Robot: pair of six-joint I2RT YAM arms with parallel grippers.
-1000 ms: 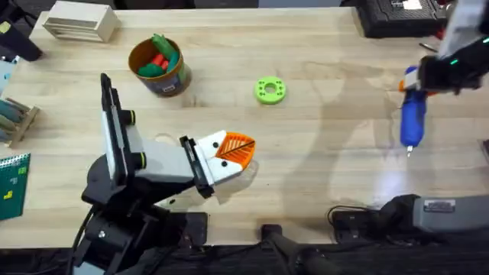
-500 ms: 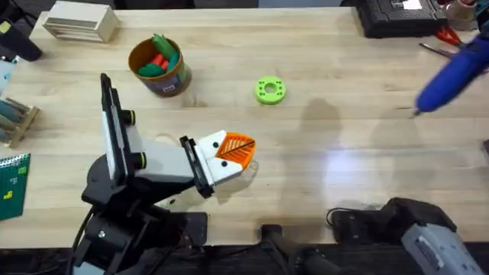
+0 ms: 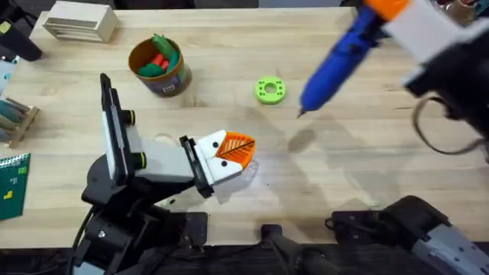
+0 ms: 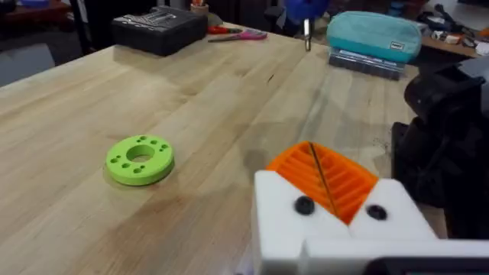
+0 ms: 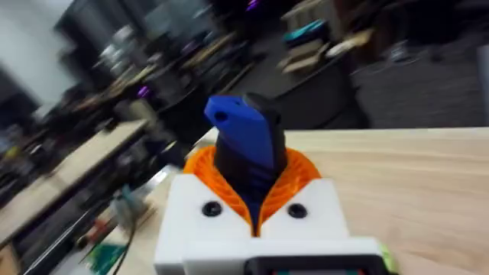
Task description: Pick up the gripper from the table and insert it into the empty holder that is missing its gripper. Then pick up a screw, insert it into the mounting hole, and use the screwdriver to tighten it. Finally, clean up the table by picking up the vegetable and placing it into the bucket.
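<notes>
right gripper (image 3: 386,15) is hanging above the far right part of the table (image 3: 344,153), clamping the upper end of the screwdriver (image 3: 336,57); in the right wrist view the blue body (image 5: 244,141) is sitting pinched between the two orange ribbed pads (image 5: 294,179). the screwdriver is slanting down and toward the table's middle, its thin metal tip pointing at bare wood near the green ring (image 3: 270,90), not touching it. in the left wrist view the tip (image 4: 307,30) is showing at the far side of the table, clear of the surface. left gripper (image 3: 233,149) is resting low over the near-middle of the table, its orange-tipped white fingers pressed together with nothing between them; the two orange pads (image 4: 321,172) are meeting along a thin dark seam, and a dark screw head is showing on each white base. the green ring (image 4: 140,159) is lying flat on the wood near that gripper. the bucket (image 3: 159,65) is standing upright at the far left of the table, well apart from both grippers, with green and red vegetable pieces (image 3: 159,57) sitting inside it. red-handled scissors (image 4: 237,33) are lying at the far edge beside a black case (image 4: 159,29).
</notes>
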